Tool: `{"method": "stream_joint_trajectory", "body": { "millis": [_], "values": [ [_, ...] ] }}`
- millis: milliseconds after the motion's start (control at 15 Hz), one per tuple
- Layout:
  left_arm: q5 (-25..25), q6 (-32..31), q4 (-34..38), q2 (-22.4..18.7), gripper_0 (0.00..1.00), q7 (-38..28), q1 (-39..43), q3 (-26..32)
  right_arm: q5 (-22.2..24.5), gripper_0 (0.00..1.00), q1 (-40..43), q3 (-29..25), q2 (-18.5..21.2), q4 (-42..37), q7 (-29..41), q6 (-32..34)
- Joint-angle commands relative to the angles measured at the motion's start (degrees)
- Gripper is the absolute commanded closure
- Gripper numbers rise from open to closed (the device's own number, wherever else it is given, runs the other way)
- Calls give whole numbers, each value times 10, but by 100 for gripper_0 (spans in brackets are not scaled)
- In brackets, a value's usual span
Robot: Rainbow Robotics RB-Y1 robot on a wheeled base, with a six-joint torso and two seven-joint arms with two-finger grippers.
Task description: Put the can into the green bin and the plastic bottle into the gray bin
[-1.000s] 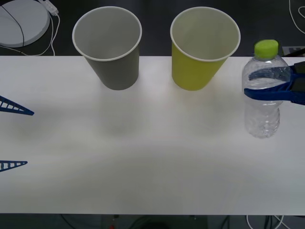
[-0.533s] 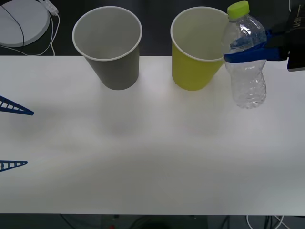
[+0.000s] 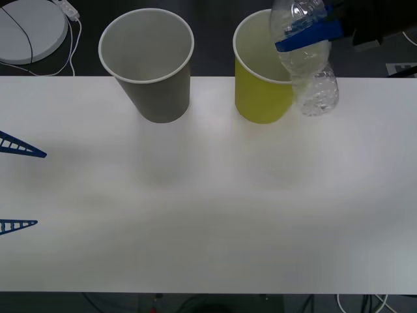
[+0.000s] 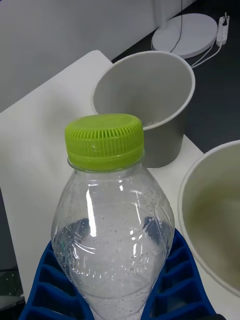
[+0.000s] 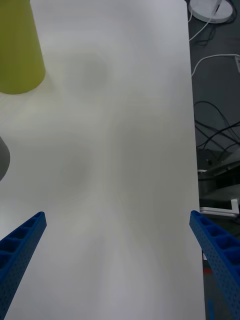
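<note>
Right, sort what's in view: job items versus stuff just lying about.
Job:
- bottle, held in the right tool
- gray bin
- green bin
- left tool, open, waiting at the table's left edge

Lying about:
- white round base
- its cable

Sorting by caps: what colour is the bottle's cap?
Lime green cap, clearest in the right wrist view.

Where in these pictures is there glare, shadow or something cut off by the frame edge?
Front view: soft shadows lie on the white table before the gray bin and green bin; the plastic bottle, held in the right pincer, loses its cap past the top edge. Right wrist view: bright streaks of glare run down the clear bottle. Left wrist view: faint blurry shadows on the table, between the open left pincer fingers.
</note>
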State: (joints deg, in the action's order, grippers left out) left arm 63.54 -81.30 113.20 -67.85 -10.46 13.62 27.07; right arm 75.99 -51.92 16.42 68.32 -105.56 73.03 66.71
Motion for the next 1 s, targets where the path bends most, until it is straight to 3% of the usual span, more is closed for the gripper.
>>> {"method": "stream_joint_trajectory", "body": {
  "millis": [67,333,1000],
  "values": [
    [0,0,0,0,0,0,0,0,-1,100,-72,57,-22,48,0,1],
    [0,0,0,0,0,0,0,0,0,100,-180,146,-58,120,-1,1],
    [0,0,0,0,0,0,0,0,0,100,-376,306,-153,282,0,2]
  ]
}}
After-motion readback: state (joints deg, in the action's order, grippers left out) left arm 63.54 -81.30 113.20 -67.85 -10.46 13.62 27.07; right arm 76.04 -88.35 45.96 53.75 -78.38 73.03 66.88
